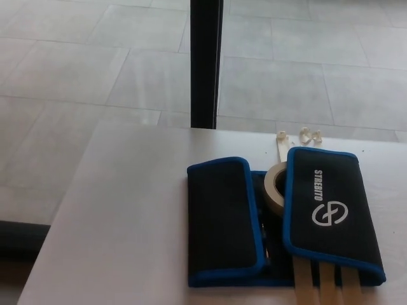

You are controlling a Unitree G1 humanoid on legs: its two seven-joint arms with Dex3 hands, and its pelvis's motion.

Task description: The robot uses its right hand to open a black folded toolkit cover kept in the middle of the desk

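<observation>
The black toolkit cover (280, 219) with blue edging lies on the white desk (127, 222), right of the middle. Its left flap (222, 219) is folded over the middle. The right flap (331, 206), with a white logo and lettering, also lies folded inward and rests on a roll of beige tape (275, 187). A narrow strip of the dark inside shows between the flaps. Neither hand is in view.
Beige strips (324, 286) stick out from under the cover at the desk's front edge. Small white clips (310, 134) and a beige strip (280, 147) lie near the desk's far edge. A black vertical post (205, 63) stands behind the desk over a grey tiled floor.
</observation>
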